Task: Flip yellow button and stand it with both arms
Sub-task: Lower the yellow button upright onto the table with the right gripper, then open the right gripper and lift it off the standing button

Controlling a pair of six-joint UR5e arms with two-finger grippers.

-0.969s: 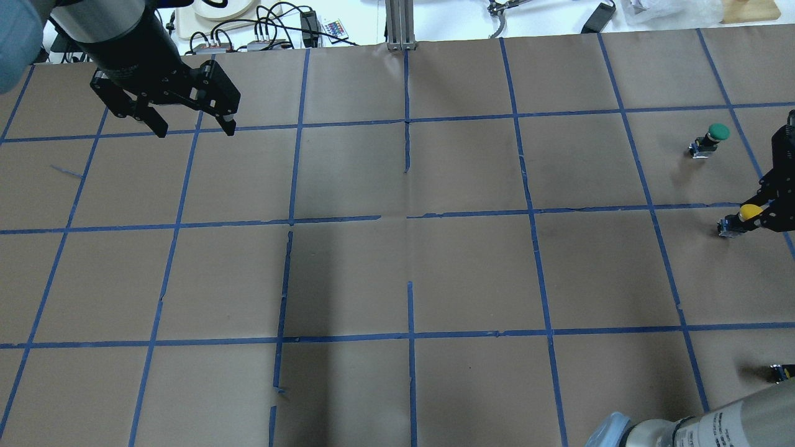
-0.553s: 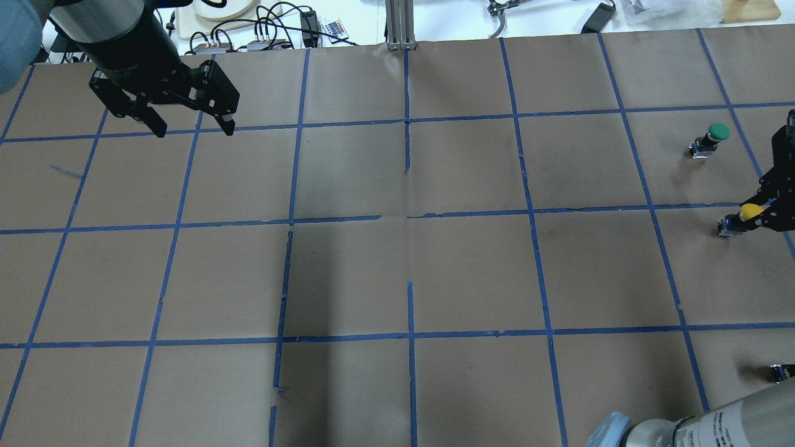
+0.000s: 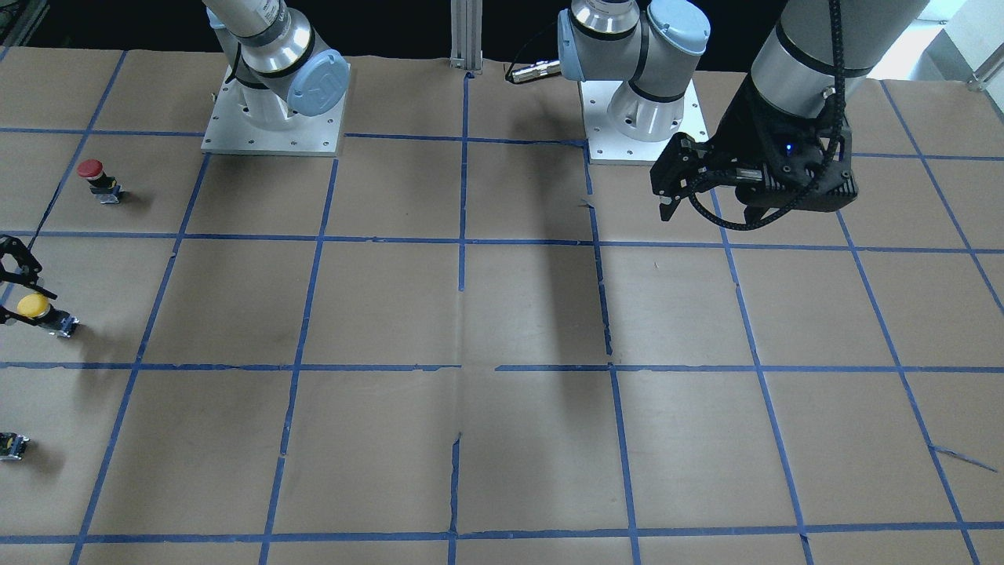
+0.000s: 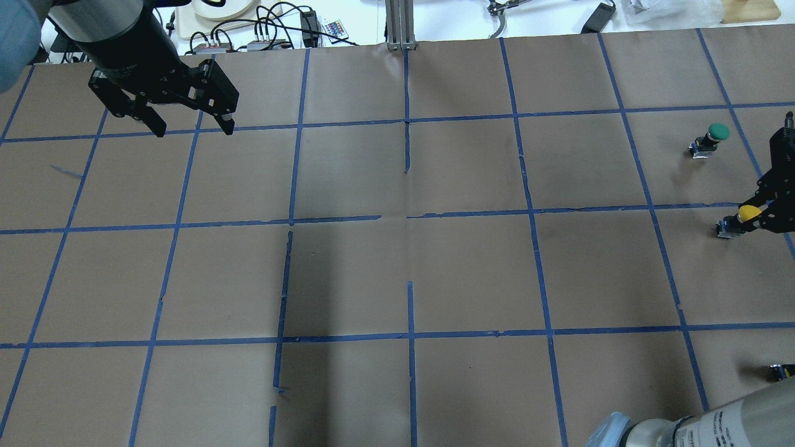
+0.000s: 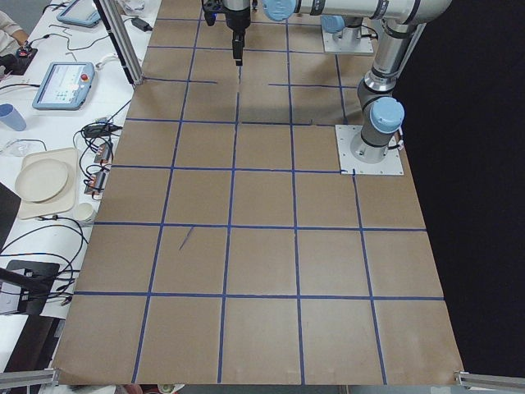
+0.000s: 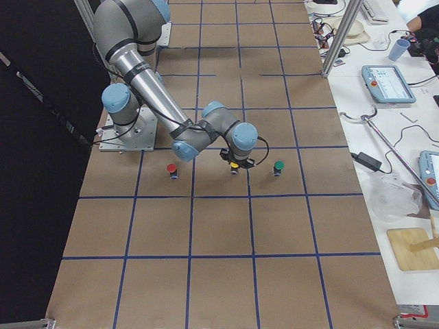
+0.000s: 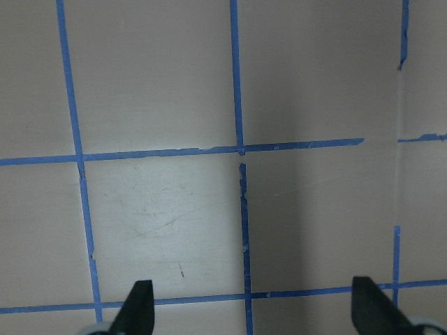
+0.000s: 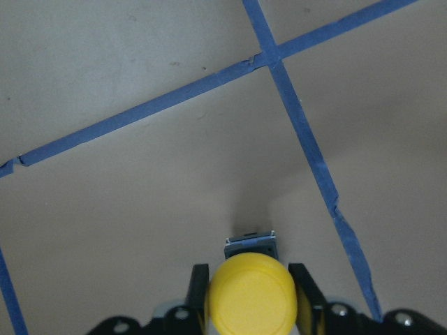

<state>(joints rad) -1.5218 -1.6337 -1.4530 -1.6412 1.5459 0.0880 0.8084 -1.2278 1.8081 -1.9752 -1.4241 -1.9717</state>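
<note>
The yellow button point(image 4: 748, 213) is at the table's right edge, its yellow cap tilted up and its grey contact block point(image 4: 725, 228) low by the paper. My right gripper point(image 4: 759, 214) is shut on it. In the right wrist view both fingers press against the sides of the yellow button point(image 8: 251, 299). It also shows at the left edge of the front-facing view point(image 3: 34, 306) and in the exterior right view point(image 6: 234, 166). My left gripper point(image 4: 189, 127) is open and empty, high over the far left of the table, with only bare paper between its fingertips point(image 7: 140, 307).
A green-capped button point(image 4: 712, 137) stands just beyond the yellow one. A red-capped button point(image 3: 95, 177) stands nearer the robot's base. In the top view only its block shows, its cap out of view. Cables and devices point(image 4: 267, 34) lie past the far edge.
The left gripper has not moved. The right gripper and the yellow button hold still.
</note>
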